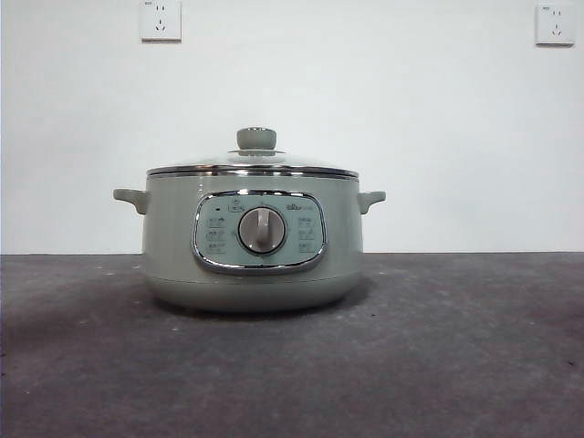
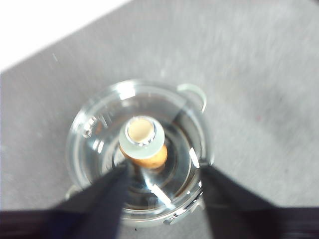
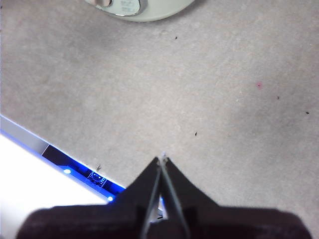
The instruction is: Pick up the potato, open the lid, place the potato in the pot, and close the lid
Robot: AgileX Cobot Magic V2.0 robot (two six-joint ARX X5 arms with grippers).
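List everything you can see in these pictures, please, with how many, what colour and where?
pot: one, pale sage green with a grey dial, standing on the table, mid-scene.
lid: one, clear glass with chrome rim and green knob, seated on the pot.
potato: one, tan-brown, inside the pot, seen through the glass lid.
table: one, dark grey surface.
wall sockets: two, white, high on the white wall behind.
left gripper: one, black, above the lid, jaws apart and clear of the knob.
right gripper: one, black, over bare table away from the pot, jaws together.
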